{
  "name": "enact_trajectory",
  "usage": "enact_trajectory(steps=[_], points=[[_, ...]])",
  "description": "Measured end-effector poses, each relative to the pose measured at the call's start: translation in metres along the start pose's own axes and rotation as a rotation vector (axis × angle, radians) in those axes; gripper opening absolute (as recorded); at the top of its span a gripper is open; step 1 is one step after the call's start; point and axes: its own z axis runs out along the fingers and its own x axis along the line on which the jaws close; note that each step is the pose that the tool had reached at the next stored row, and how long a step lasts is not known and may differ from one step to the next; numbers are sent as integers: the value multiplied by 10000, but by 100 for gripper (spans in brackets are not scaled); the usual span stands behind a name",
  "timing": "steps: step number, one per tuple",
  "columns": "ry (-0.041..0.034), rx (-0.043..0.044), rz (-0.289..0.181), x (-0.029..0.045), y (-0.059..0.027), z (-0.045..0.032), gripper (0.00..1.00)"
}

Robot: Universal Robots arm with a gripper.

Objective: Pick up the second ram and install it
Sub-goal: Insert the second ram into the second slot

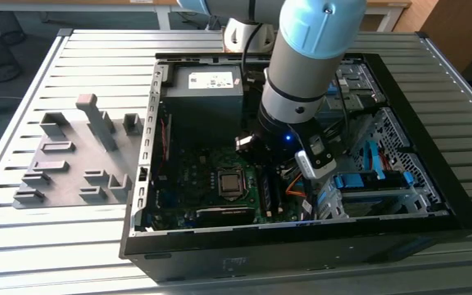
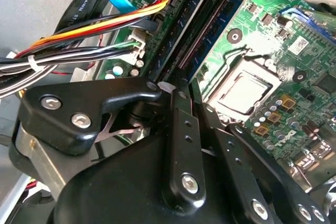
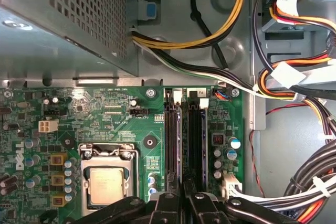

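- Table: slatted metal surface carrying an open computer case and, on the exterior view's left, a grey holder tray standing just beside the case.
- Arm: reaches down into the case from above, with its wrist over the motherboard and nearer the drive-bay side than the tray side.
- Power supply: sits at the far end of the case, and bundled cables run along the bay side, clear of the memory slots.
- Processor: seated in its socket just beside the slots, untouched.
- Gripper: in both wrist views its fingers are drawn nearly together, leaving only a thin gap. Judged to be clamped on the strip below, not standing open.
- Second ram: judged to be the thin strip seen edge-on in the slot row, directly beneath the gripper. Its long axis runs from the gripper towards the power-supply end, parallel to the empty black slot just beside it. Whether it is fully seated cannot be told.
- Relation governing the work: strip and slot lie in line, with the gripper directly over them, not off to one side.
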Motion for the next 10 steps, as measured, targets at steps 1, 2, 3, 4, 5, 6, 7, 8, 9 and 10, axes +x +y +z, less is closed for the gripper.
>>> enact_trajectory(steps=[1,2,3,4,5,6,7,8,9,10], points=[[1,-3,0,0,0,6,14],[3,-1,1,0,0,11,14],[5,0,0,-1,0,13,14],[7,2,0,-1,0,14,14],[8,2,0,-1,0,15,14],[8,2,0,-1,0,15,14],[8,0,1,-1,0,16,14],[8,-2,0,-1,0,17,14],[8,-1,0,-1,0,17,14],[8,-1,0,-1,0,17,14]])
